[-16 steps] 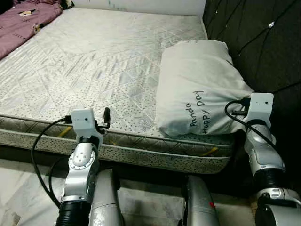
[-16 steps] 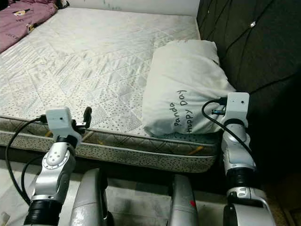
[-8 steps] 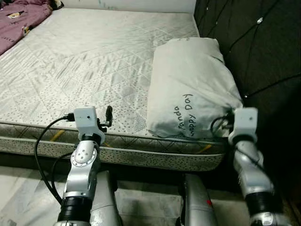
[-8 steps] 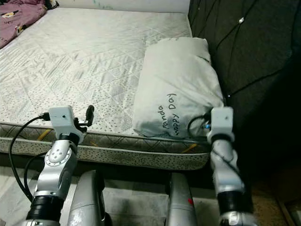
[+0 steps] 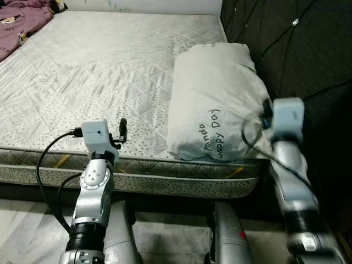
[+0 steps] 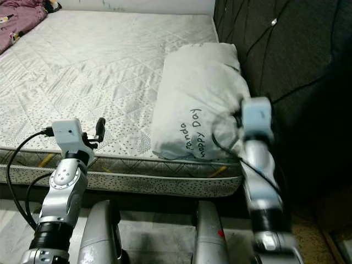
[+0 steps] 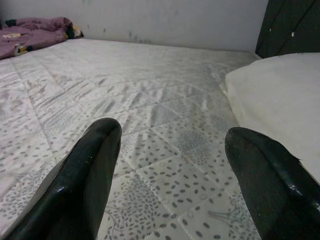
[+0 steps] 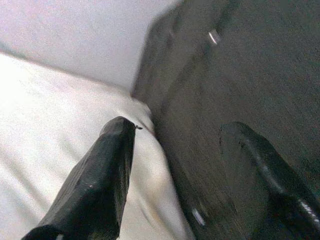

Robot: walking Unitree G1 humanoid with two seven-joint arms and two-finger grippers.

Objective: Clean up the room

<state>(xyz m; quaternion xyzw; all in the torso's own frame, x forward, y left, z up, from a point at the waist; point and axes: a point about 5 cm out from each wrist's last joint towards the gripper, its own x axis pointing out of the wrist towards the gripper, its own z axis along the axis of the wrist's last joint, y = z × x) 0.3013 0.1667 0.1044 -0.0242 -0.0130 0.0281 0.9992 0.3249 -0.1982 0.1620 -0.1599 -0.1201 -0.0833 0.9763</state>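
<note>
A white pillow (image 5: 214, 99) printed "Panda Happy Day" lies on the right end of the bare quilted mattress (image 5: 104, 66), against the dark tufted headboard (image 5: 291, 49). My right gripper (image 8: 178, 127) is open at the pillow's right edge, with one finger (image 8: 100, 175) over the pillow and the other finger (image 8: 260, 165) by the headboard. The right arm (image 5: 289, 165) is blurred. My left gripper (image 7: 172, 135) is open and empty, hovering low over the mattress near its front edge (image 5: 123, 129).
A purple blanket (image 5: 22, 14) is bunched at the far left corner of the bed. The mattress side (image 5: 165, 181) runs across in front of me, with pale floor (image 5: 33, 231) below it. A light wall (image 7: 150, 20) stands behind the bed.
The view has shifted right. My right arm has risen beside the pillow and is now motion-blurred. The left arm holds about the same pose, and the pillow has not moved.
</note>
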